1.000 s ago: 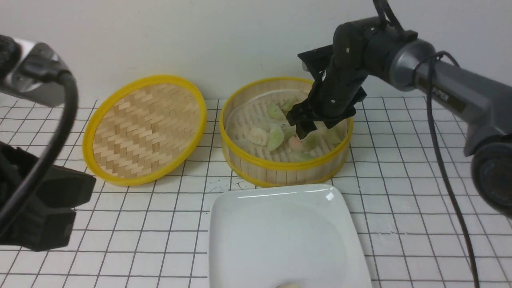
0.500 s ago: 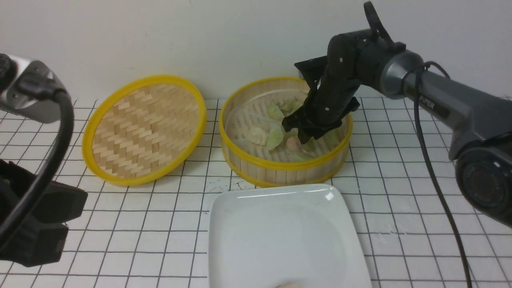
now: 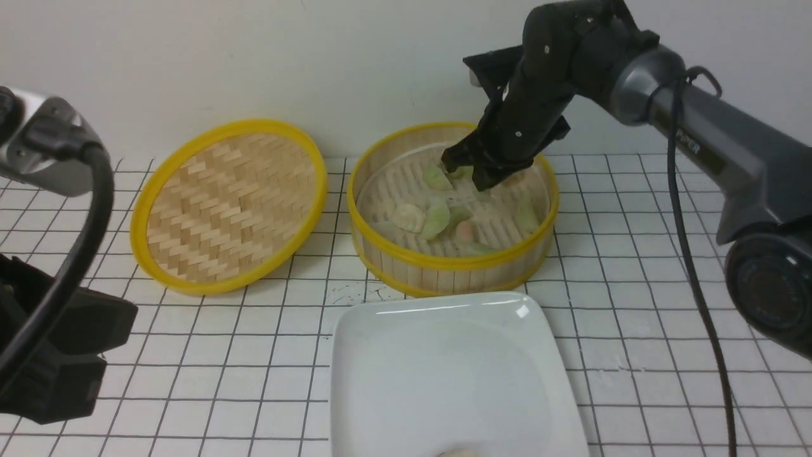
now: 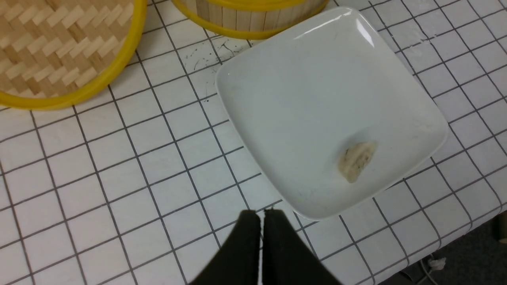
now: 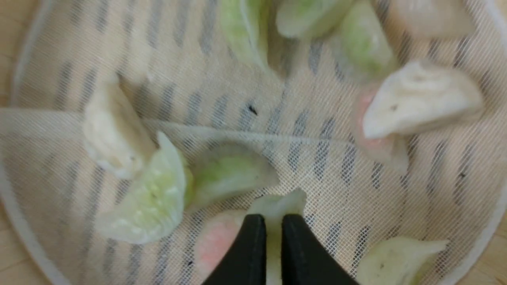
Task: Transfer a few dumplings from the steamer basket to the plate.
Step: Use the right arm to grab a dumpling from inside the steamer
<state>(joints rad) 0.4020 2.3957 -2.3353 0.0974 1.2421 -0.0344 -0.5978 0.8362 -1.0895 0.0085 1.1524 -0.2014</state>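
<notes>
Right gripper (image 3: 472, 172): hung over the basket (image 3: 444, 261), jaws nearly together, pinching what looked like a pale dumpling (image 5: 278, 202) by its thin edge.
Other dumplings (image 3: 436, 219): lay on the basket floor.
Plate (image 3: 438, 306): sat at the basket's 6 o'clock, with one whitish dumpling (image 4: 356, 161) near its own 6 o'clock edge.
Left gripper (image 4: 261, 217): jaws pressed together, empty, off the plate's 8 o'clock side.
Risk: slim grip, slick skin. The catch could slip or tear and drop short of the plate.
</notes>
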